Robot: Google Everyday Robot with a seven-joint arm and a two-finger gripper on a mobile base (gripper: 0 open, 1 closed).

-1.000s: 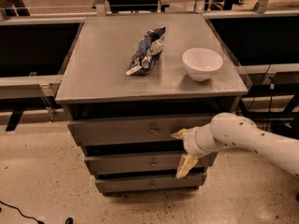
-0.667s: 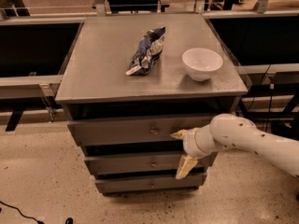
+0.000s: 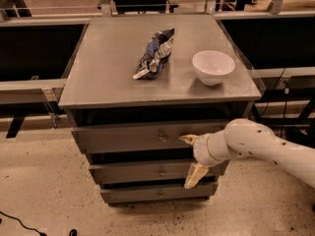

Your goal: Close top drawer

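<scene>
Pre-push, I'm judging. Wide flat grey top drawer front (image 3: 123,137) sticking slightly out. Cream two-finger gripper (image 3: 191,157) sitting just right of its small metal knob (image 3: 162,138), jaws apart. Next: pushing straight in till flush.

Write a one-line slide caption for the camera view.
Open tan two-finger gripper at the front of the wide flat grey top drawer.
</scene>
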